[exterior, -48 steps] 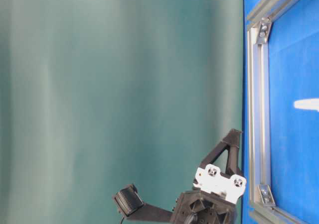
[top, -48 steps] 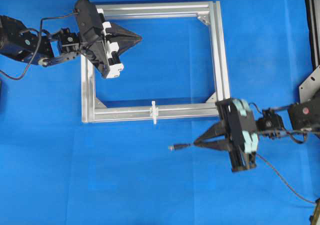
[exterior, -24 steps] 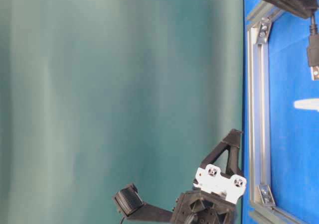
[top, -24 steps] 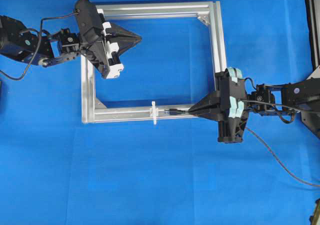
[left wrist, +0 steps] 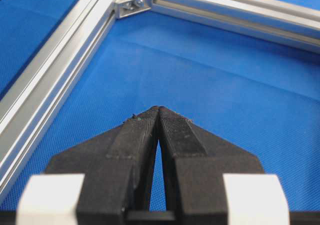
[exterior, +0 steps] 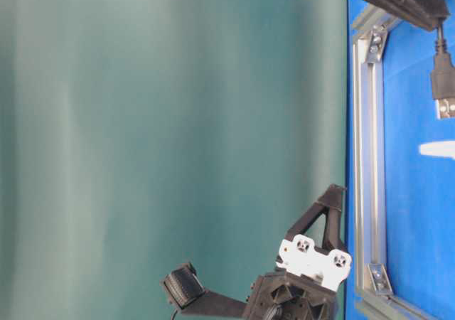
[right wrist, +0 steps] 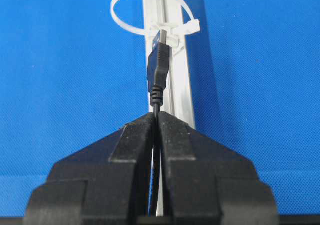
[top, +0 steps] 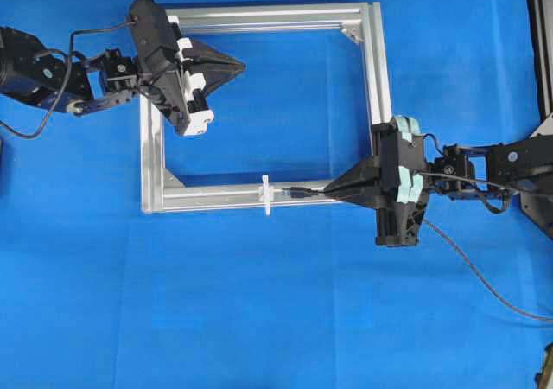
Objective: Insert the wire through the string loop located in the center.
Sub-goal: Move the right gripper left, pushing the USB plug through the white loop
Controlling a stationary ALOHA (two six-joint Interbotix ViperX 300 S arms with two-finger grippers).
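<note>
Overhead looks straight down on the frame [top: 371,95]; table-level view is rotated sideways, low, sharing that frame's bar; wrist cameras sit close behind their jaws, facing forward.

Both arms are matte black, built of blocky segments with thin black cables looping along them. The left gripper [top: 235,63] ends in two long black fingers that taper to a point, with ribbed inner faces, mounted on a white plastic carriage studded with small screws. A boxy black housing sits behind it. The right gripper [top: 333,194] has the same black tapered fingers, but its carriage is wrapped in pale mint-green tape. From the table-level view, the white plate on the left one shows two round screw heads.
</note>
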